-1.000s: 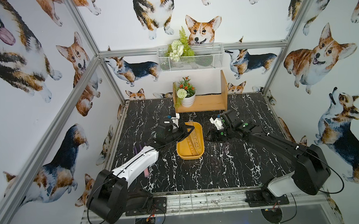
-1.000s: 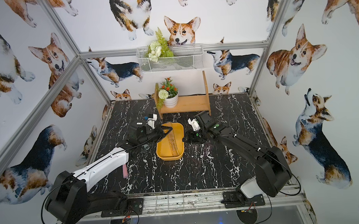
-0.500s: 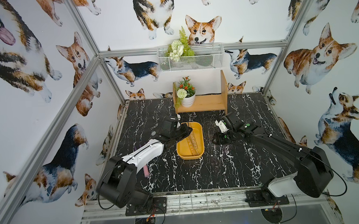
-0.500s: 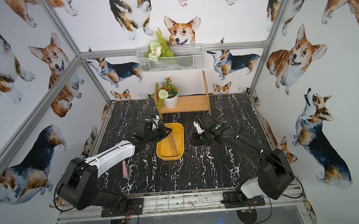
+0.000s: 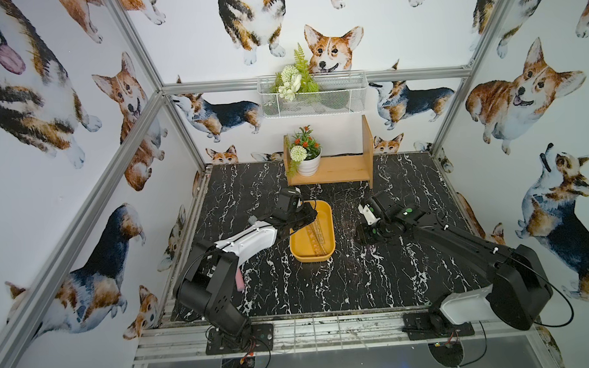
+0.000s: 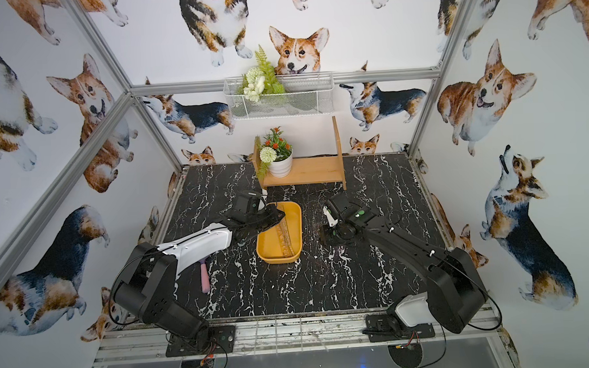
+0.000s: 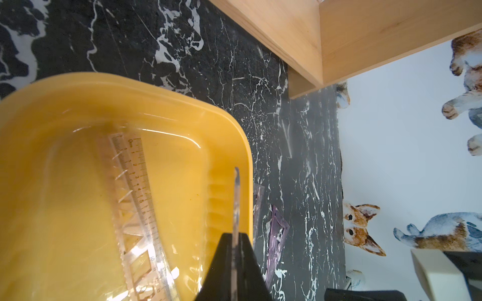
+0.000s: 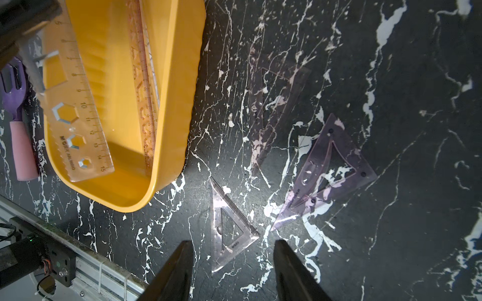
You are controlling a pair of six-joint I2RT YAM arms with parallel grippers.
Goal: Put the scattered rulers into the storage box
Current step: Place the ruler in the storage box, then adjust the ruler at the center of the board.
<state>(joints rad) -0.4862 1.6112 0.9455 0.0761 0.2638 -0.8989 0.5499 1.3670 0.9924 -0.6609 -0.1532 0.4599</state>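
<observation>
Rulers lie in three places. One straight ruler [image 7: 138,198] rests flat on the floor of the yellow box [image 5: 304,247], running from 12 to 6 o'clock along the box's length. A second, the stencil ruler [image 8: 78,104] with hexagon cut-outs, is pinched in our left hand [image 7: 236,237]. The fingers are drawn in narrow on its thin faces, and we see it edge-on between them. It is held above the box, and we cannot tell whether its free end touches anything. In both top views the left hand reaches over the box from its 10 o'clock corner.

On the black marbled counter [image 8: 391,234], at the box's 3 o'clock side, a small set square [image 8: 229,229] lies flat near the box wall. A larger set square [image 8: 328,172] lies just beyond it. A third clear piece [image 8: 273,104] lies close by, too faint for us to name its shape.

Our right hand [image 8: 232,241] is over this group, fingers spread wide and holding nothing, with the small set square in line with the gap. We cannot tell whether the fingertips touch the counter.

A purple pronged tool [image 6: 205,277] with a pink handle lies at the box's 8 o'clock, partly under the left arm [image 6: 200,240]. A wooden shelf [image 5: 337,171] carrying a potted plant [image 5: 307,160] stands at 12 o'clock against the back wall, and a wire basket [image 5: 316,98] hangs above it.
</observation>
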